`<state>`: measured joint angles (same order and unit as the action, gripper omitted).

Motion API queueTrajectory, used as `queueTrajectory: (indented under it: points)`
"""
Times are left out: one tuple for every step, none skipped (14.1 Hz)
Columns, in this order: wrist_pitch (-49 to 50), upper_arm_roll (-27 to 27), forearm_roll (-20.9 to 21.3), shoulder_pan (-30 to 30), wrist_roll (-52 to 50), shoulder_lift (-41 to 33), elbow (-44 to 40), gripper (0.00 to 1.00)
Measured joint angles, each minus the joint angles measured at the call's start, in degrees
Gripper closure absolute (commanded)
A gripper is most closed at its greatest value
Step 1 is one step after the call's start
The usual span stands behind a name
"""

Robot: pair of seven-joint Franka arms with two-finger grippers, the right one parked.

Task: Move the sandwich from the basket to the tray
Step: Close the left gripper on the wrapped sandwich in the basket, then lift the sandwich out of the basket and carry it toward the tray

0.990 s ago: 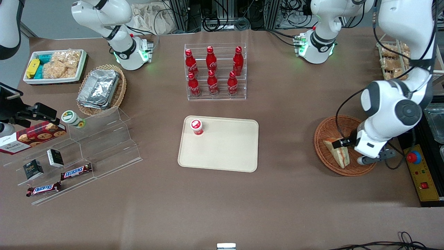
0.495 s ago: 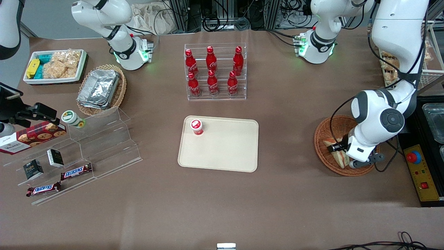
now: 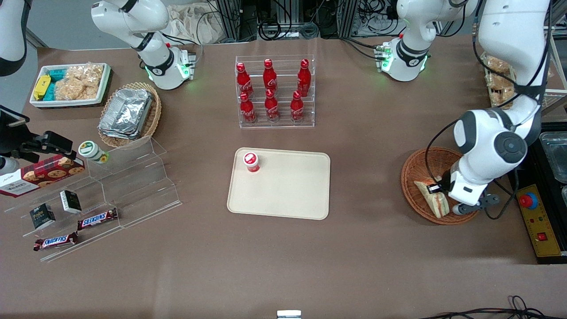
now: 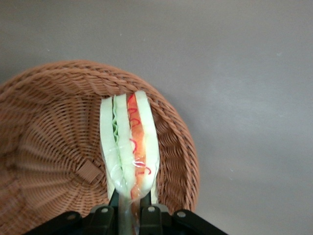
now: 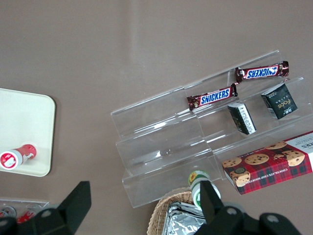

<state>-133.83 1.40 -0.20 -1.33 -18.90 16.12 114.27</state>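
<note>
While its layered edge faces up, the sandwich (image 4: 129, 147) stands over the basket (image 3: 421, 170), long axis running out from the gripper (image 4: 129, 208) clenched on its clear wrapper's end, well apart from the tray (image 3: 283, 195).

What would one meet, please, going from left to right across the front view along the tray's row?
Tiered acrylic stand → red-capped cup → tray → basket → sandwich held in the gripper.
</note>
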Motion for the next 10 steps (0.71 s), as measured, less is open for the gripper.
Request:
queueTrajectory:
  points:
    - [4.37,0.19,0.0,-0.2,0.0,-2.09,-1.86,1.0]
    - [9.75,0.33,0.02,-0.49,0.0,-4.28,-4.23,1.0]
    - [15.49,0.48,0.03,-0.82,0.0,-6.48,-6.93,1.0]
    - [21.61,0.81,0.05,-1.07,0.0,-8.71,-10.08,1.0]
    - [27.26,1.58,0.07,-1.15,0.0,-10.69,-13.34,1.0]
    - [32.37,2.66,0.08,-1.21,-0.12,-12.29,-16.56,1.0]
    - [37.03,3.98,0.16,-1.28,-0.86,-13.52,-19.74,1.0]
    - [40.9,5.65,0.42,-1.32,-2.39,-14.36,-22.64,1.0]
    - [43.59,7.83,0.97,-1.34,-4.52,-14.82,-25.1,1.0]
    - [45.43,10.64,1.63,-1.38,-7.55,-14.96,-27.22,1.0]
